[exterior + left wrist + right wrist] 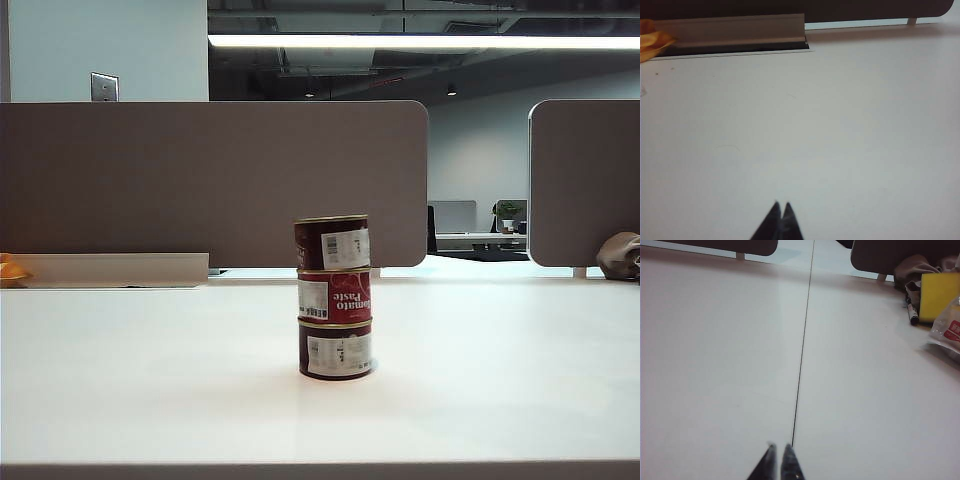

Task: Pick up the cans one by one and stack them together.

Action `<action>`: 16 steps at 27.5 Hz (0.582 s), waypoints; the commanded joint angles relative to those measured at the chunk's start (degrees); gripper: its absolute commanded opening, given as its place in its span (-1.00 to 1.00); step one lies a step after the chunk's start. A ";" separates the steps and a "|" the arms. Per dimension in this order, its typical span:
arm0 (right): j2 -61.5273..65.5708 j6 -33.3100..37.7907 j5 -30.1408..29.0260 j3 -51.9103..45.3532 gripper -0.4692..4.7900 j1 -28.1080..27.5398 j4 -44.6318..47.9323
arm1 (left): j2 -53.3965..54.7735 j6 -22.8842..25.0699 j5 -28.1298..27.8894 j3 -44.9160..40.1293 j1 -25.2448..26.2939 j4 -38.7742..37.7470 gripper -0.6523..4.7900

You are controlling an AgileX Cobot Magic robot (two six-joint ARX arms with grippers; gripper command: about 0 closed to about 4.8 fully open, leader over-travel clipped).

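**Three cans stacked, both grippers closed and empty**

The cans stand in one column near the middle of the white table (120,380), seen only in the exterior view. The bottom can (335,349) is dark maroon with a white barcode panel facing the camera. On it sits the red can (334,296), its "Tomato Paste" lettering upside down and a barcode panel at its left. The top can (332,242), also dark maroon with a white panel, rests on the red one and sits slightly askew, its gold lid tilted a little. Each can touches the one below; the column leans only slightly and stands free, with nothing beside it.

Neither arm appears in the exterior view. The left gripper (781,206) shows in the left wrist view as two dark fingertips pressed together, holding nothing, above bare tabletop. Well beyond it lie a grey rail (735,30) along the table's far edge and an orange object (651,41) at the corner.

The right gripper (778,447) shows in the right wrist view with its tips nearly touching, a thin gap between them, also empty, poised over the seam (802,355) between two tabletops. Off to the side lie a yellow box (939,295), a marker (912,314) and a plastic packet (949,330).

Behind the table stand grey divider panels (200,180).
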 commanded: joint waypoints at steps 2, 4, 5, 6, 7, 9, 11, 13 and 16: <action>0.07 -0.07 0.02 -0.17 -0.72 0.15 0.26 | 0.04 0.00 0.37 -0.15 0.02 0.24 -0.76; 0.07 -0.07 0.02 -0.17 -0.72 0.24 0.24 | 0.04 0.02 0.37 -0.15 0.02 0.24 -0.76; 0.07 -0.09 0.02 -0.17 -0.72 0.24 0.24 | 0.04 0.00 0.37 -0.15 0.02 0.22 -0.76; 0.07 -0.07 0.02 -0.17 -0.72 0.22 0.24 | 0.04 0.02 0.37 -0.15 0.04 0.22 -0.76; 0.07 -0.07 0.02 -0.15 -0.72 0.22 0.24 | 0.04 0.02 0.35 -0.15 0.04 0.22 -0.76; 0.07 -0.07 0.02 -0.15 -0.72 0.20 0.24 | 0.04 0.00 0.37 -0.15 0.04 0.22 -0.76; 0.07 -0.07 0.02 -0.15 -0.72 0.20 0.24 | 0.04 0.00 0.37 -0.15 0.04 0.22 -0.76; 0.07 -0.07 0.02 -0.15 -0.72 0.20 0.22 | 0.04 0.00 0.37 -0.15 0.04 0.22 -0.76; 0.07 2.40 0.20 -0.15 -0.72 0.17 -0.28 | 0.04 0.02 0.35 -0.15 0.04 0.00 -0.76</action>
